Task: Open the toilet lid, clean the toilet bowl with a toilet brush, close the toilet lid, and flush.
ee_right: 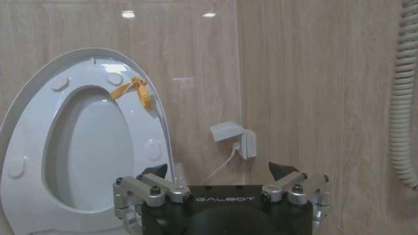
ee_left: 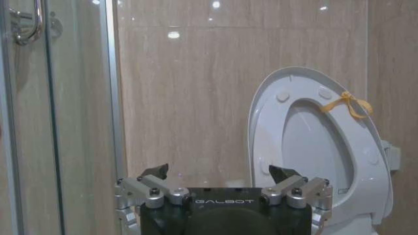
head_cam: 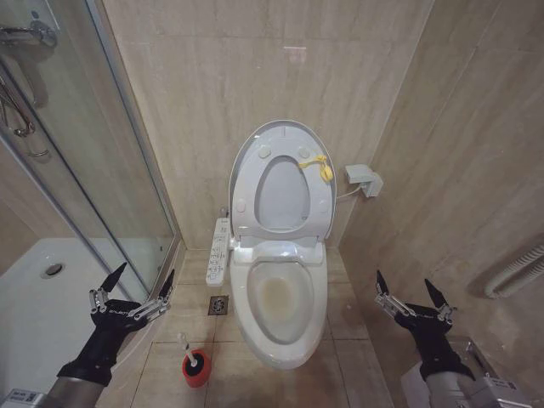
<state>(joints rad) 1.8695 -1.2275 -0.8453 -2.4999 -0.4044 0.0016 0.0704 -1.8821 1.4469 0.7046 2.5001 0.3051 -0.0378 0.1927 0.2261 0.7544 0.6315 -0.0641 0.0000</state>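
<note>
The toilet lid (head_cam: 246,155) stands raised against the back wall together with the ring seat, a yellow tag (head_cam: 318,166) tied at its edge. Below it the white toilet bowl (head_cam: 281,297) lies uncovered, with a yellowish stain inside and a button panel (head_cam: 218,252) along its left side. The toilet brush (head_cam: 189,353) stands in its red cup holder (head_cam: 195,369) on the floor left of the bowl. My left gripper (head_cam: 141,286) hangs open above and left of the brush. My right gripper (head_cam: 410,292) is open to the right of the bowl. Both hold nothing.
A glass shower screen (head_cam: 102,153) and white shower tray (head_cam: 51,289) stand on the left. A floor drain (head_cam: 218,305) sits beside the bowl. A white wall box (head_cam: 364,180) with a cable is right of the lid, and a coiled hose (head_cam: 517,270) hangs on the right wall.
</note>
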